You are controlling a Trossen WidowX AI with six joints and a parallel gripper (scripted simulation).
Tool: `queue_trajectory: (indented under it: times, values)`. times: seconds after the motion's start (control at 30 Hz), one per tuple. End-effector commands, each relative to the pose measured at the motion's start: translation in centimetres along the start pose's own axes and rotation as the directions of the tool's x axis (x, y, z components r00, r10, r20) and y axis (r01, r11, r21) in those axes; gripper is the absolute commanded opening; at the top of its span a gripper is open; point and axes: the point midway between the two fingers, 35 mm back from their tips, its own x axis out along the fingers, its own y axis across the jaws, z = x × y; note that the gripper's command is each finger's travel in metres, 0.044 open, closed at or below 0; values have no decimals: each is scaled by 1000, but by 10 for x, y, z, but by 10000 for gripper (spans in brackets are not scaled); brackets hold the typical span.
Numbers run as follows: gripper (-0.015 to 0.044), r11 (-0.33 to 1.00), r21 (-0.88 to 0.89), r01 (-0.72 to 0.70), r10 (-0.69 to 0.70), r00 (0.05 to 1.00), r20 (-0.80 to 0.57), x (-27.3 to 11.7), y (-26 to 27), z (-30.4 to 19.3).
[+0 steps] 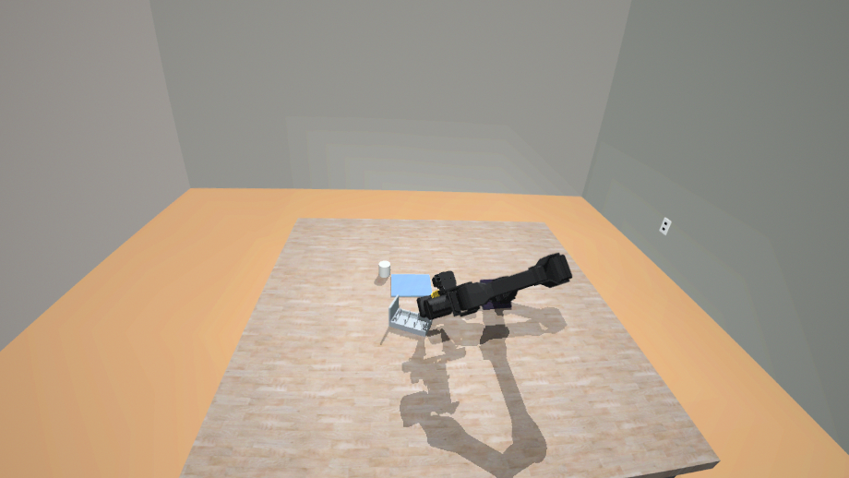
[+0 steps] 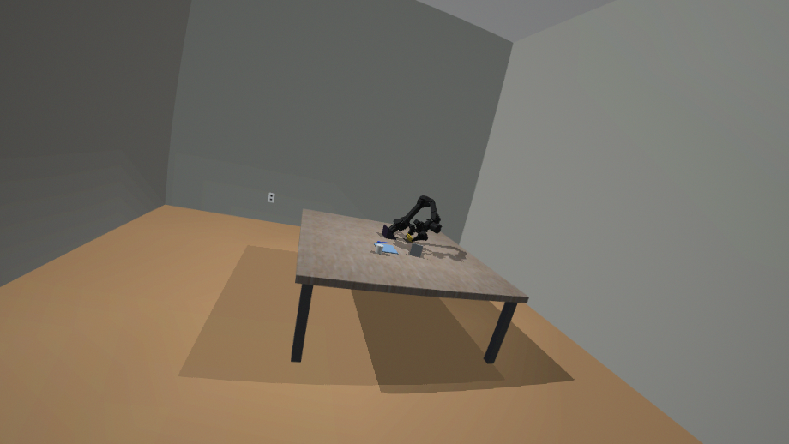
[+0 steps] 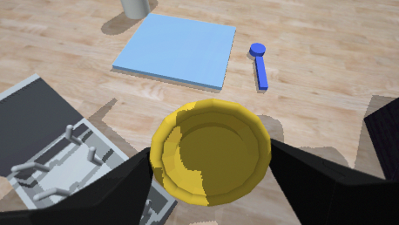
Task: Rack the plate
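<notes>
The yellow round plate point(image 1: 435, 293) point(image 2: 409, 237) point(image 3: 213, 153) is off the table. My gripper point(image 3: 209, 149) is shut on it, with one black finger at each side of its rim in the wrist view. In the top view the arm hides most of the plate. In the exterior view the plate looks tilted. The light grey dish rack point(image 1: 393, 309) point(image 2: 415, 250) point(image 3: 35, 126), with several pegs and a tall end panel, stands on the table. It lies to the left of and below the plate in the wrist view, partly hidden by a finger. The plate is outside the slots that show.
A light blue board point(image 1: 410, 284) point(image 3: 179, 50) lies beyond the plate in the wrist view. A white cup point(image 1: 384, 269) point(image 2: 379, 249) point(image 3: 136, 8) stands by its far corner. A blue spoon-like piece point(image 3: 260, 71) lies right of the board. The arm's dark base point(image 3: 385, 135) is at the right.
</notes>
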Motion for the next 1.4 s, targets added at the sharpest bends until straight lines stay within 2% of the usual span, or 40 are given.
queue_trajectory:
  times: [0.0, 0.63, 1.37]
  values:
    - [0, 998, -34, -44, 46, 997, 67, 2, 2, -1]
    - [0, 939, -234, -253, 319, 896, 310, 4, 13, -17]
    - [0, 760, -406, -507, 649, 630, 427, -16, 13, -42]
